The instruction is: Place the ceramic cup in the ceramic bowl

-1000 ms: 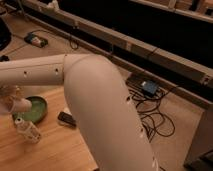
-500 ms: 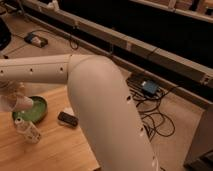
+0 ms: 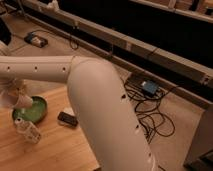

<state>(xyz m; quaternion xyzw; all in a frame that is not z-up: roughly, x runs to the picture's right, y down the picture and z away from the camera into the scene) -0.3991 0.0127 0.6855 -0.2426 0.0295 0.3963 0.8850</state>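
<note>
The green ceramic bowl [image 3: 36,111] sits on the wooden table [image 3: 60,150] at the left. My white arm [image 3: 100,100] fills the middle of the view, and its forearm reaches left. The gripper [image 3: 16,99] is well above the bowl's left rim. A pale rounded shape [image 3: 23,103] at the gripper's end hangs over the bowl's left side. It may be the ceramic cup, but I cannot tell it apart from the gripper.
A black phone [image 3: 67,119] lies just right of the bowl. A whitish bottle [image 3: 28,131] stands in front of the bowl. The table edge runs behind the arm. Cables and a blue box [image 3: 149,87] are on the floor, below a long dark bench [image 3: 150,50].
The elbow has shifted away, so the phone it partly hid now shows whole. The gripper has edged slightly right over the bowl's rim.
</note>
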